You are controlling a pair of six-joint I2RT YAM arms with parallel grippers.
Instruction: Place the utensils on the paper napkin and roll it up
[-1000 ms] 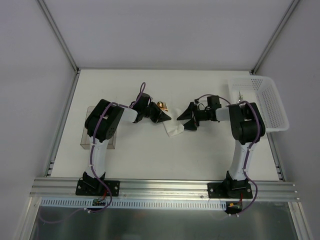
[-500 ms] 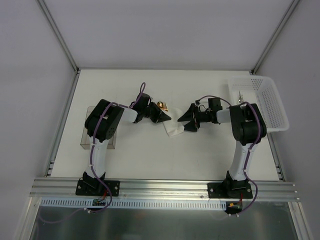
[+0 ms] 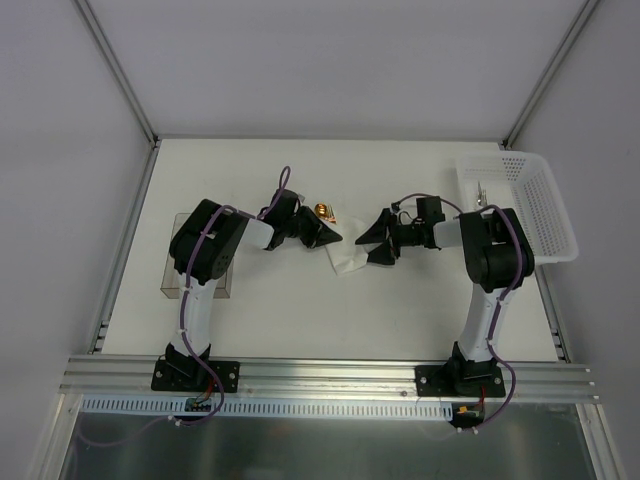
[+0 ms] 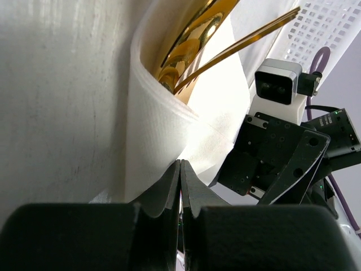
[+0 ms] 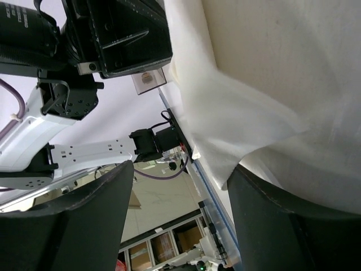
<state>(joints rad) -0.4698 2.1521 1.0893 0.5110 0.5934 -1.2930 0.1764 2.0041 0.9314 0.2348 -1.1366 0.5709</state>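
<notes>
Right gripper point(image 3: 373, 240) has edged toward the paper napkin point(image 3: 347, 263), fingers spread | left gripper point(image 4: 180, 165) pinches the paper napkin's fold | utensils point(image 4: 194, 48) lie inside it | placing looks done; you still have most of the rolling left.

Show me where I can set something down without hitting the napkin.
Bare table between the arm bases, nearer than the napkin, and the far strip along the back edge. Crowded at centre: left tool, right tool, utensils. The basket fills the far-right corner.
</notes>
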